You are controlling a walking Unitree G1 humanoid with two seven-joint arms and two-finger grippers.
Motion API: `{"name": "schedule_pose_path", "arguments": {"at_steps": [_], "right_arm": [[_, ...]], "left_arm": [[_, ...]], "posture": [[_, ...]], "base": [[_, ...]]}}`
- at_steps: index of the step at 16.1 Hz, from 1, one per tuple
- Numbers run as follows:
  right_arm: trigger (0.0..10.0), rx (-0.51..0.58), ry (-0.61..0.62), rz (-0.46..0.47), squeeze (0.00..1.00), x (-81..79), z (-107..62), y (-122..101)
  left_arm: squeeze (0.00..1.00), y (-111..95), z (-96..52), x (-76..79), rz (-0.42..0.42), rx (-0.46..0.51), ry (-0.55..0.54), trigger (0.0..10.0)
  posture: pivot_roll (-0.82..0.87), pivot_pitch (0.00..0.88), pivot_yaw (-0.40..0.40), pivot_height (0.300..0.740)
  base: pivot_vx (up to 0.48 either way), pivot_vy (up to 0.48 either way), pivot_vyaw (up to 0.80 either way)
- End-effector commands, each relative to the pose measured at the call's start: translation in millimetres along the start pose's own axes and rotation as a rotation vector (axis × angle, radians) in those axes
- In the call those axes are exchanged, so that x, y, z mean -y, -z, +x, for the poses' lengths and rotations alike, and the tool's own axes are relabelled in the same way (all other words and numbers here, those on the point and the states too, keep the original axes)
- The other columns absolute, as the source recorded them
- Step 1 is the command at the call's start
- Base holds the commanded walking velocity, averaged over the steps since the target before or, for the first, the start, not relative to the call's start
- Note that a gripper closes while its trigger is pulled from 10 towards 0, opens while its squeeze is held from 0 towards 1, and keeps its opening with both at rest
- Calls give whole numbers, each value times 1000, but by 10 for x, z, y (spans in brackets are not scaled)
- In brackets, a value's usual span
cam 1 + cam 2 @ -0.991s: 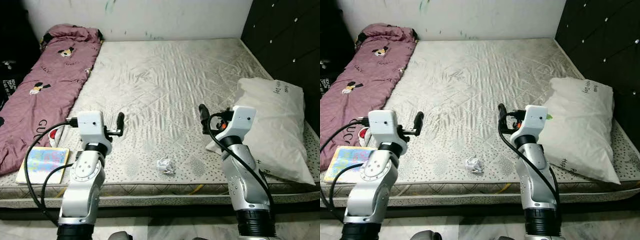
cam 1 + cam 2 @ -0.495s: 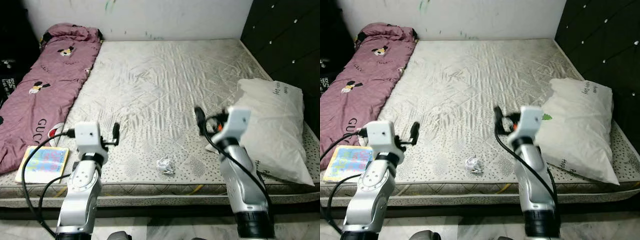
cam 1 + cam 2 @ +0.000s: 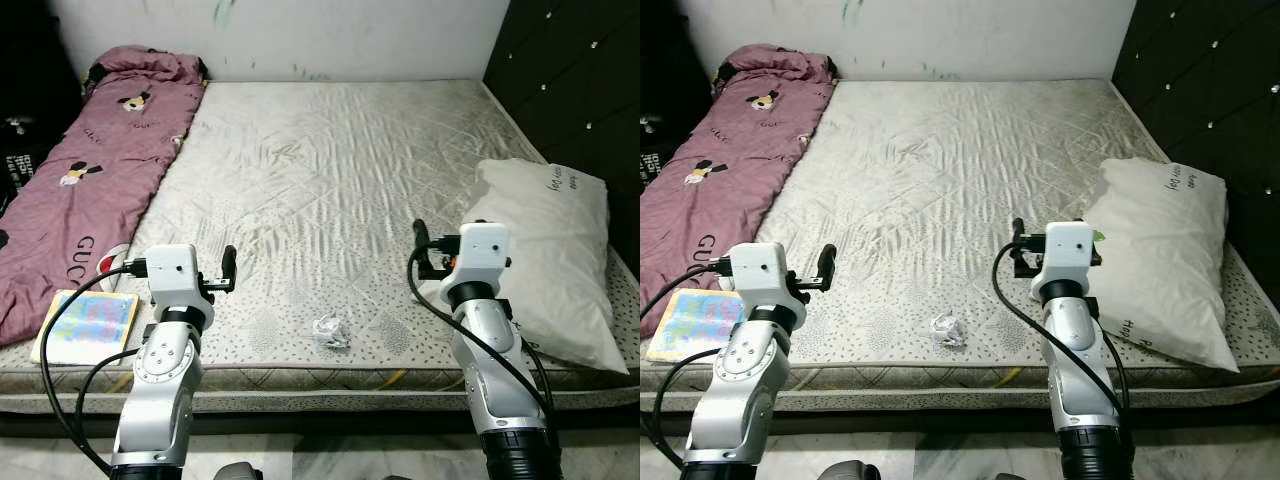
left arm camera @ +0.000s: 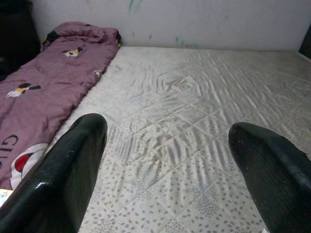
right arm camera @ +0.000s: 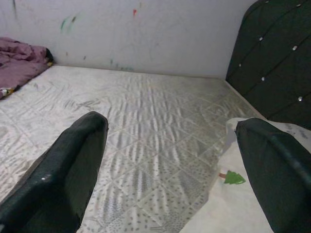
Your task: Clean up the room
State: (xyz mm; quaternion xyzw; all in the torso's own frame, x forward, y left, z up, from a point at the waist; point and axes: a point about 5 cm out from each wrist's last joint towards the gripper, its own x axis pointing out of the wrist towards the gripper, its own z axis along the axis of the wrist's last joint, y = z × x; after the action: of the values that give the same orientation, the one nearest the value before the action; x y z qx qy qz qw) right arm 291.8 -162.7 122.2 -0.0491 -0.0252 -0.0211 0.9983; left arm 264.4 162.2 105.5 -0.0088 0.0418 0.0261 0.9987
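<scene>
Blanket (image 3: 95, 170): purple, printed, bunched lengthwise along the left edge of the mattress (image 3: 330, 170), its far end against the wall.

Book (image 3: 85, 327): colourful cover, flat at the near left corner of the mattress, just beside the blanket's near end.

Left hand (image 3: 229, 268): raised over the near left part of the mattress, near the book, pointing toward the wall. The wrist view shows its fingers (image 4: 68, 179) spread wide, nothing between them.

Paper wad (image 3: 330, 331): small, white, crumpled, on the mattress close to the front edge, between the two arms and apart from both hands. Judged the likeliest item to clear first.

Right hand (image 3: 421, 250): raised over the near right part of the mattress, just beside the pillow. Fingers (image 5: 63, 174) wide apart, empty.

Pillow (image 3: 550, 260): white, lying against the dark headboard (image 3: 570, 90) on the right, its near corner overhanging the front edge.

Risks, as judged: the wad is light and sits near the edge, so a finger brushing it could flick it to the floor. The mattress gives, so a downward pinch may snag the quilted cover. A right arm swing could nudge the pillow off the edge.
</scene>
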Motion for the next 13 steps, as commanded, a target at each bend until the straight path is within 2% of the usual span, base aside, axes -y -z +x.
{"name": "schedule_pose_path", "arguments": {"at_steps": [1, 3, 6, 9, 13], "right_arm": [[10000, 2, -10, -10, 0, -14, 18, 3], [10000, -5, -7, 17, 0, -22, 18, 25], [10000, -60, -30, 138, 0, -54, -106, 197], [10000, -98, -38, 126, 0, -73, -205, 337], [10000, -94, -63, 128, 0, -74, -194, 373]], "left_arm": [[0, 8, 15, -23, 18, -10, -16, 10000], [0, 2, 50, -16, 19, -13, -8, 10000], [0, 65, 29, 33, -33, -4, 31, 10000], [0, 233, -51, -15, -82, -57, 11, 10000], [0, 256, -28, 8, -102, -59, 38, 10000]], "posture": [[-21, 0, 26, 740], [-23, 0, 30, 740], [-19, 0, 29, 740], [-10, 0, 26, 740], [-10, 0, 23, 740]], "base": [[0, 0, 0], [0, 0, 0], [0, 0, 0], [0, 0, 0], [0, 0, 0]]}}
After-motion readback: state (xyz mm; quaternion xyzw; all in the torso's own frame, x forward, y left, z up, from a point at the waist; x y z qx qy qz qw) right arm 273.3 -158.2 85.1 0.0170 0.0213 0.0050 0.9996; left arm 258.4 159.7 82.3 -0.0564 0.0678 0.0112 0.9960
